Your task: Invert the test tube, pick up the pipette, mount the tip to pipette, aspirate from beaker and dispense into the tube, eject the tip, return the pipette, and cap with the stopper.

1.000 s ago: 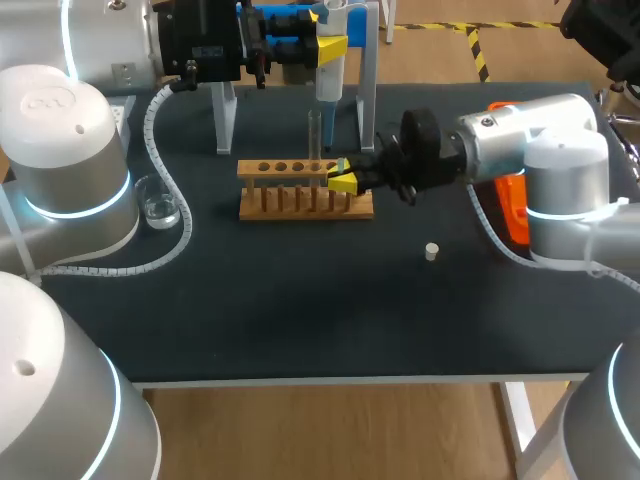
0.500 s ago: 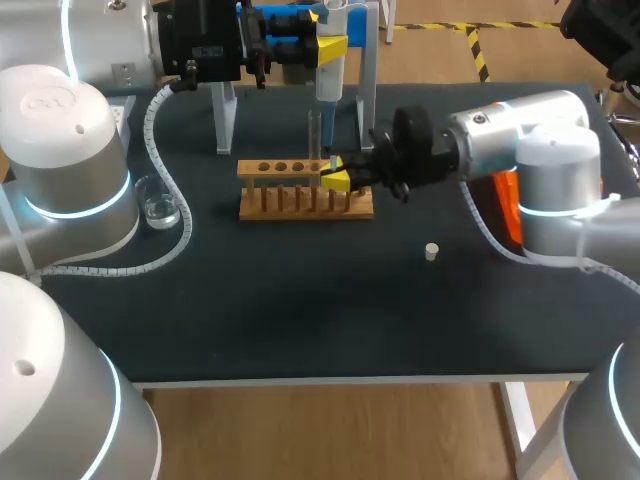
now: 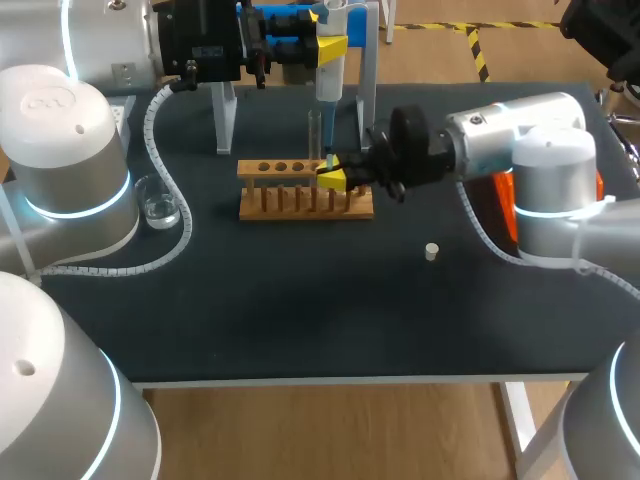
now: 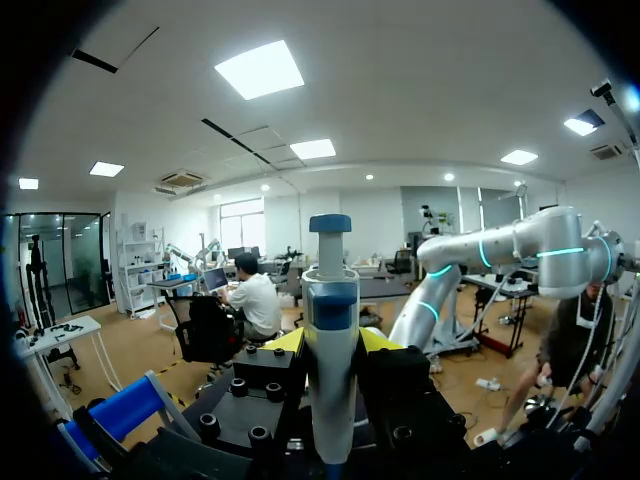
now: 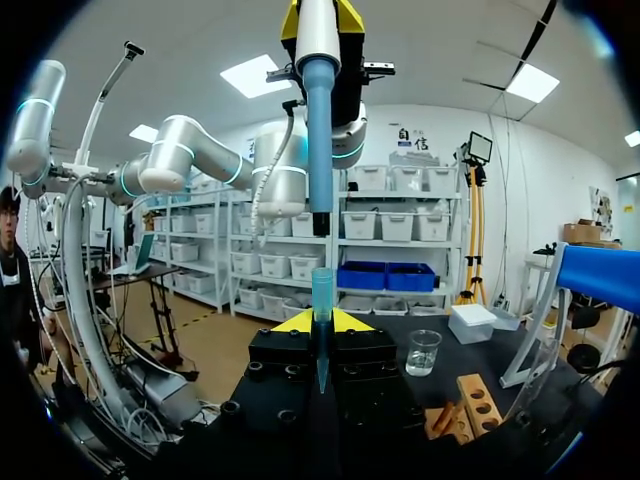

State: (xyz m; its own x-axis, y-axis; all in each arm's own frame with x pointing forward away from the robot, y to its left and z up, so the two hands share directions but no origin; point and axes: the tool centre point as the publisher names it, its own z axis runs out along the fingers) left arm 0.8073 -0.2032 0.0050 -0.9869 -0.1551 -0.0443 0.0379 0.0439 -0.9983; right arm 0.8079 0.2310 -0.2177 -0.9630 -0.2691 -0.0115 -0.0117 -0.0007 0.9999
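Beaker point(image 3: 160, 203) with clear liquid at the bottom, well left of the rack point(image 3: 300, 190), on the table point(image 3: 300, 310). Test tube point(image 3: 314, 133) upright in a hole near the rack's middle, mouth up; can't tell if anything is in it. Orange box point(image 3: 507, 215) well right of the rack, mostly hidden behind the right arm, contents not visible. Pipette point(image 3: 331, 62) hangs vertical above the rack's back right, clenched in the left gripper point(image 3: 328, 35), a yellow fingertip on each side of its body in the left wrist view. Right gripper point(image 3: 332, 172) sits over the rack's right end beside the tube, grasping a blue tip point(image 5: 322, 290) upright between its fingers. The tip is straight under the pipette's nozzle with a small gap, not touching. Grey stand point(image 3: 368, 90) behind the rack, its posts either side of the pipette. Stopper point(image 3: 432, 251) lies loose on the table, front right of the rack.
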